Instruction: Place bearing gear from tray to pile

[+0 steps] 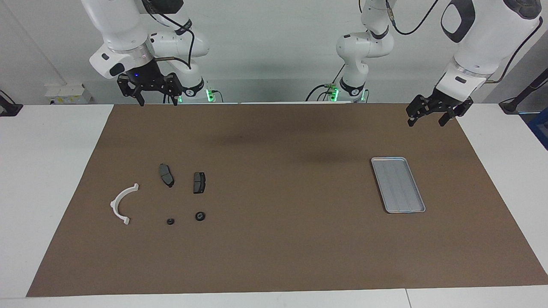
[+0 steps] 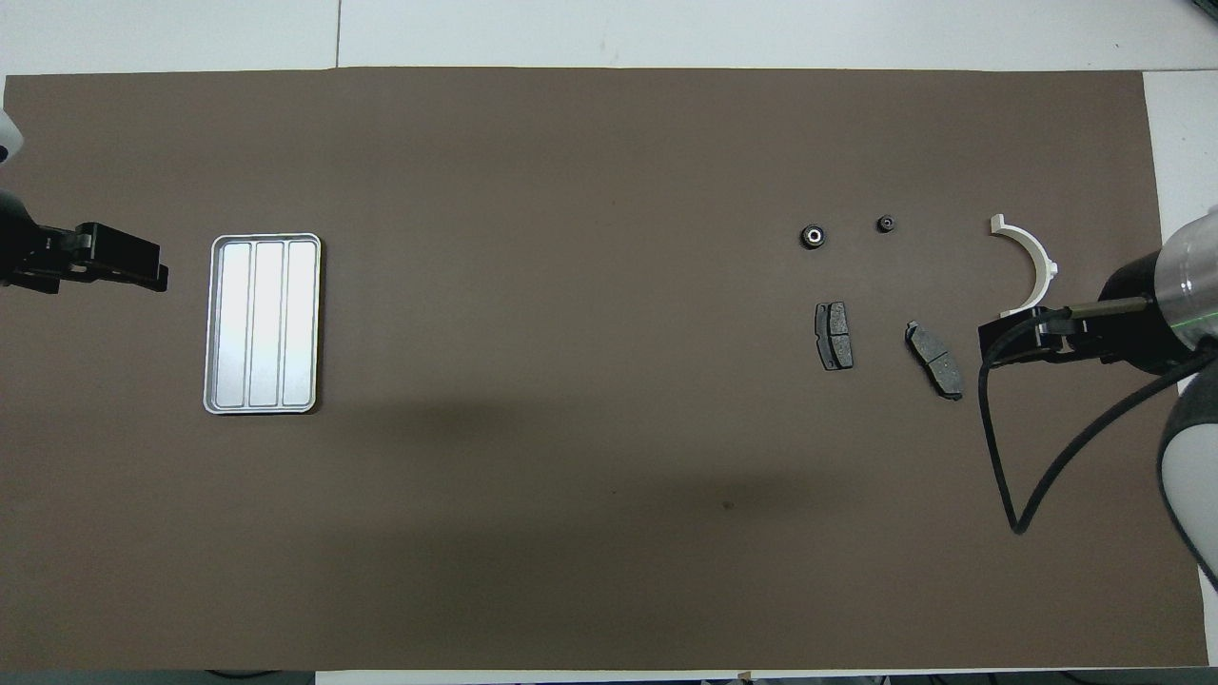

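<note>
Facing view, upper left: the right gripper [image 1: 156, 102] hangs with its jaws spread and nothing between them. Lower left lies the pile: white bracket [image 1: 123, 203], two brake pads [image 1: 166, 175], and both small bearing gears [image 1: 200, 216] beside them. At centre right the tray [image 1: 397, 184] holds nothing, so the move is still to be done. Upper right, the left gripper [image 1: 427, 120] also hangs spread and unladen.

Two small black bearing gears [image 1: 199, 216] lie on the mat beside the pile [image 1: 165, 188], well apart from the silver tray [image 1: 397, 184].
</note>
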Controlling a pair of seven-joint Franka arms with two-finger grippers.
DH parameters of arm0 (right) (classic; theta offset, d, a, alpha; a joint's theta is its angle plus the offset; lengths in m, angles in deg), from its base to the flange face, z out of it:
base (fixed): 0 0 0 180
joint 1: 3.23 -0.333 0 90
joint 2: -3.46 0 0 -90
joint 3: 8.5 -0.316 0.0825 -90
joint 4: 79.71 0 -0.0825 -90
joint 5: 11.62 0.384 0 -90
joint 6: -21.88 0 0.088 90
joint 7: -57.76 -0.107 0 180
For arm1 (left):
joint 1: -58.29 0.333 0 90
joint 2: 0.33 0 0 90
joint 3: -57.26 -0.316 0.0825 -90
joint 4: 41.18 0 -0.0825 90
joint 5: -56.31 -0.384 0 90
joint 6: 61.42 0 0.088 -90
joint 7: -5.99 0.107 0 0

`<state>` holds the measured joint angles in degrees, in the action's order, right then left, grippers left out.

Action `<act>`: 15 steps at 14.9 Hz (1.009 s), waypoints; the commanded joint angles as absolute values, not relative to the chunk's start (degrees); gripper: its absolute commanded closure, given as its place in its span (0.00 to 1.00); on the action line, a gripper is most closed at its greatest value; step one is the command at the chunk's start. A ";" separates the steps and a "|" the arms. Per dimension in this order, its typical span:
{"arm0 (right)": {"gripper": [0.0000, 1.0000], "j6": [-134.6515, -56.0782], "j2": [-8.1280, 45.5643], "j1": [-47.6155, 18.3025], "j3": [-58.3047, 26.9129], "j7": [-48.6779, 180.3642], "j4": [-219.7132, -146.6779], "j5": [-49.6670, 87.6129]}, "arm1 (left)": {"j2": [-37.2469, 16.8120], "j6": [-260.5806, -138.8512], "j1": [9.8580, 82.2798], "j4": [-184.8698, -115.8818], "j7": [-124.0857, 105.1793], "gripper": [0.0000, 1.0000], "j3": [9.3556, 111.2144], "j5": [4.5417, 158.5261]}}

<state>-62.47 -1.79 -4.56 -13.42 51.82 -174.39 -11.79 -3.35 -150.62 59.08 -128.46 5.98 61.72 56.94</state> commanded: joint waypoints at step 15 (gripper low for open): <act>0.00 -66.01 -1.63 -3.85 -13.15 51.96 -175.16 -13.02 | -2.09 -150.10 58.73 -129.07 6.52 0.00 61.65 56.40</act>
